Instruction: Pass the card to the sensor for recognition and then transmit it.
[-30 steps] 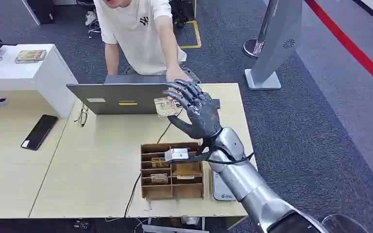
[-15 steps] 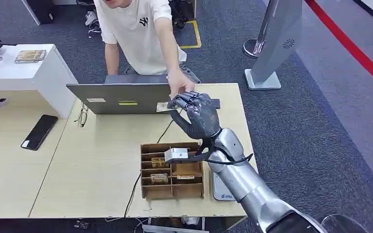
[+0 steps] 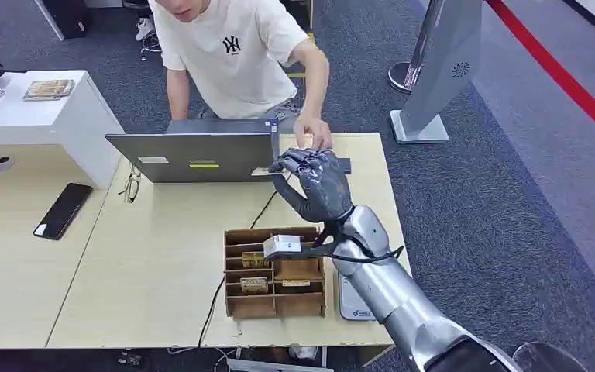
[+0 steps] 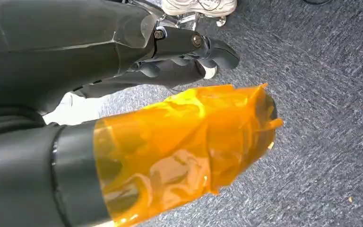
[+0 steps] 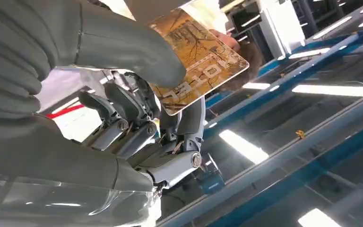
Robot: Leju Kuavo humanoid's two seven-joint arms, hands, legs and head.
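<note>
Our right hand (image 3: 315, 180) still pinches the card (image 5: 196, 61) thumb-to-fingers, centre frame by the laptop (image 3: 190, 155). The person's hand (image 3: 312, 133) has pulled back off it, toward upper centre. Left hand (image 4: 189, 47): can't tell.

Head view evenly lit, sharp, shadows soft. Right wrist view shows glaring ceiling light strips (image 5: 246, 146); near surfaces slightly soft. Left wrist view dimmer, possibly slightly blurred close up.

laptop (image 3: 194, 155) behind organizer (image 3: 275, 273) on table (image 3: 139, 263), phone (image 3: 63, 210) left
</note>
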